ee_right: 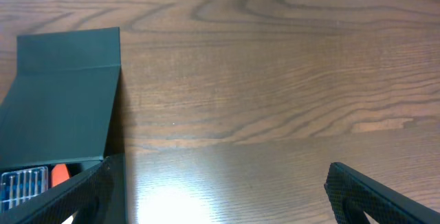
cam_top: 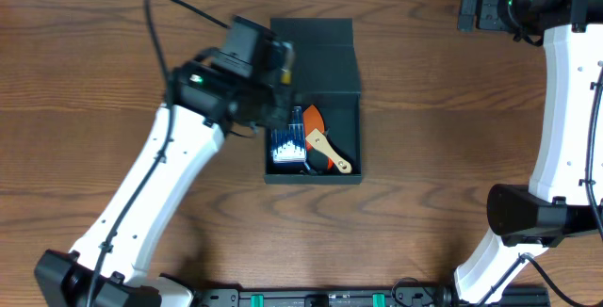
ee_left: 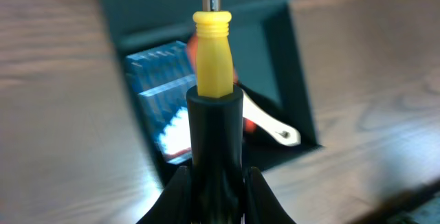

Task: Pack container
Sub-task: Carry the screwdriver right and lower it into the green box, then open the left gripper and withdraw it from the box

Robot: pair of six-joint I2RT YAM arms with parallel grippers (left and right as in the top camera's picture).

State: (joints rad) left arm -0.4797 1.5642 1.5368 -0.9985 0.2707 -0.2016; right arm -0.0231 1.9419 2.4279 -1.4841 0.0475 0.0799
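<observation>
Wood-grain table (cam_top: pixel 424 109). Container (cam_top: pixel 359 137) at centre, flap lid lying open, tray holding blue bit case (cam_top: pixel 287 145), orange piece (cam_top: pixel 316 123), pale-handled tool (cam_top: pixel 330 152). Left gripper (ee_left: pixel 216 189) above container's left edge, clamped tight on yellow-handled screwdriver (ee_left: pixel 213 52). Right gripper (ee_right: pixel 220 207) well apart, spread wide, holding nothing. Step judged: placing screwdriver. Next calls for lowering into free tray space, clear of walls, then releasing.
</observation>
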